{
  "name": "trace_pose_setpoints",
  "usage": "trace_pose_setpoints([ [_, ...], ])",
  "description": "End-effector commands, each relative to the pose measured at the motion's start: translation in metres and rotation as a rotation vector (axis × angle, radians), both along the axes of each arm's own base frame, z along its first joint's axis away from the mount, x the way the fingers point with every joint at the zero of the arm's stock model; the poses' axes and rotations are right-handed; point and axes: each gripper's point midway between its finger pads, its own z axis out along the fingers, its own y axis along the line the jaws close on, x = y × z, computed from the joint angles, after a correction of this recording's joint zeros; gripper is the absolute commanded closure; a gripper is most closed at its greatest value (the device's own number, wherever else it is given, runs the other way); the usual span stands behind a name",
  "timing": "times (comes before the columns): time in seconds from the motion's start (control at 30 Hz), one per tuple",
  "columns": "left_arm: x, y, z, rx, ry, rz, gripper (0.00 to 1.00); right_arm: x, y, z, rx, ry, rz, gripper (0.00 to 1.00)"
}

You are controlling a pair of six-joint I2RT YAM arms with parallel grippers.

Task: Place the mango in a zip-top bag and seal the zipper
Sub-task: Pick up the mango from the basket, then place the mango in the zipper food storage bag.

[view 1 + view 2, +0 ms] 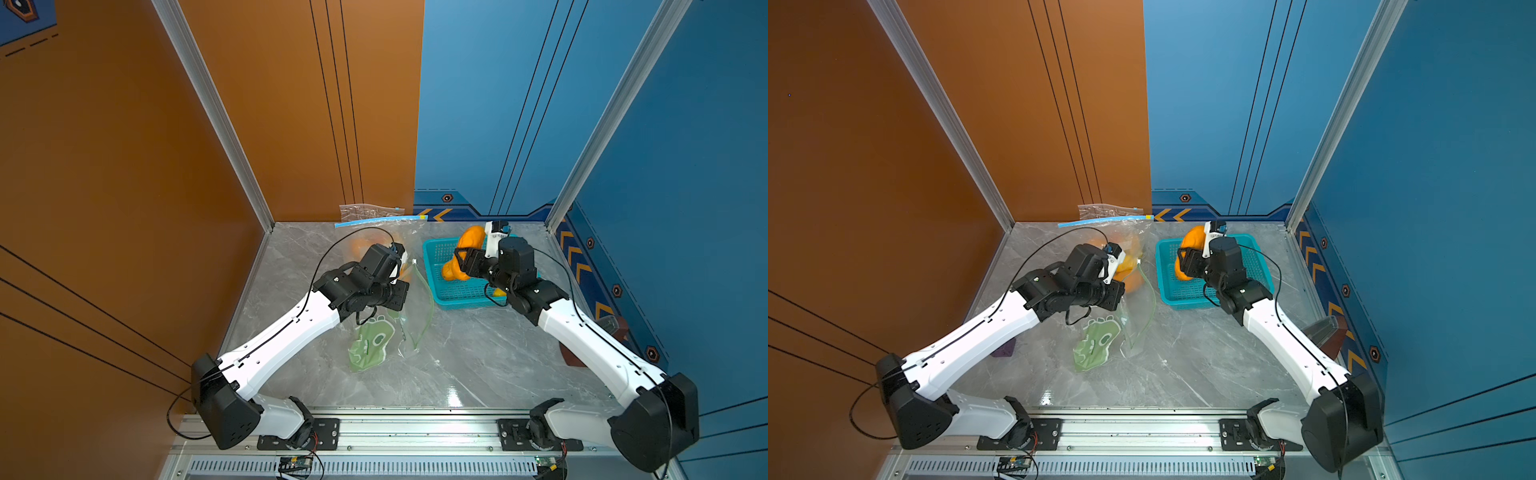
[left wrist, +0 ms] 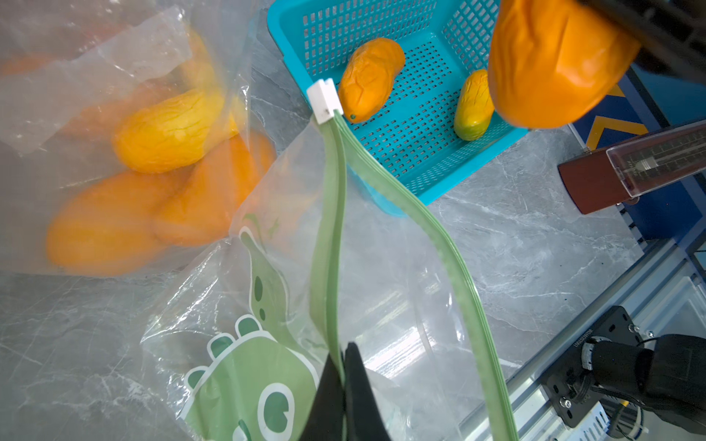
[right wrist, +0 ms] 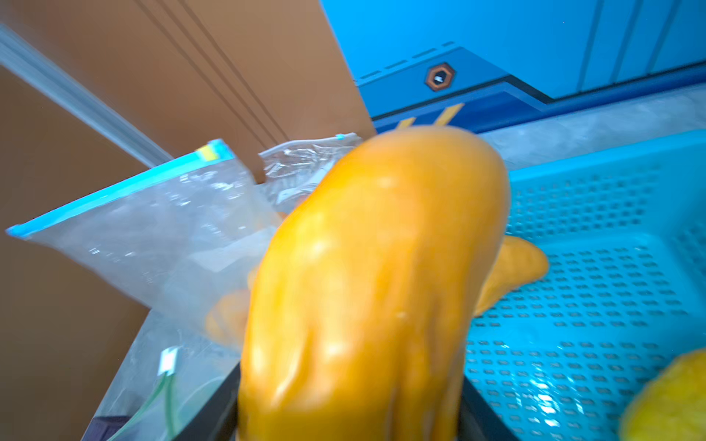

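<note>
1. Gripping the mango [image 3: 363, 267]: right gripper [image 1: 459, 262], jaws part-open and clamped on one end. The rest of the fruit sticks out past the tips.
2. Under that gripper: basket [image 2: 412, 152]. Mango is over it, not in any bag yet. It clears the floor.
3. In the basket, beyond the held fruit: orange spare [image 2: 370, 78] and yellow-green spare [image 2: 473, 105].
4. Left gripper [image 2: 344, 382]: jaws fully closed, pinching one zip strip [image 2: 326, 248] of the dino bag [image 2: 382, 286].
5. Ahead of that pinch the strip runs to a white slider [image 2: 324, 100]. The second strip [image 2: 439, 236] bows off toward the right gripper's side, so the mouth gapes.
6. Dino bag hangs from the left gripper, between the two grippers.
7. Beyond the left gripper, far side: clear bag [image 2: 114, 114] holding several mangoes, with a blue zip [image 1: 374, 220] at the wall.
</note>
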Motion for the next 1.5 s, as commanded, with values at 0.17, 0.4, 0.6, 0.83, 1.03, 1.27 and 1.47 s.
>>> trace_pose_setpoints([
  [0.17,0.009,-0.005,0.002,-0.04,0.007,0.016,1.0,-0.041,0.067,0.044,0.062,-0.305,0.168,0.69],
  [0.4,0.017,-0.005,0.01,-0.068,-0.016,0.035,1.0,-0.064,0.109,0.018,0.021,-0.285,0.272,0.69],
  [0.6,0.022,-0.006,0.021,-0.095,-0.042,0.043,1.0,-0.07,0.118,-0.003,-0.011,-0.263,0.286,0.63],
  [0.83,0.024,-0.006,0.033,-0.123,-0.07,0.048,1.0,-0.069,0.118,-0.027,-0.078,-0.236,0.28,0.42],
  [1.03,0.025,-0.004,0.041,-0.137,-0.091,0.056,1.0,-0.071,0.113,-0.021,-0.094,-0.247,0.272,0.22],
  [1.27,0.027,-0.008,0.046,-0.152,-0.1,0.042,1.0,-0.078,0.102,-0.005,-0.11,-0.273,0.265,0.11],
  [1.47,0.027,-0.007,0.047,-0.151,-0.106,0.045,1.0,-0.083,0.088,0.014,-0.118,-0.286,0.232,0.11],
])
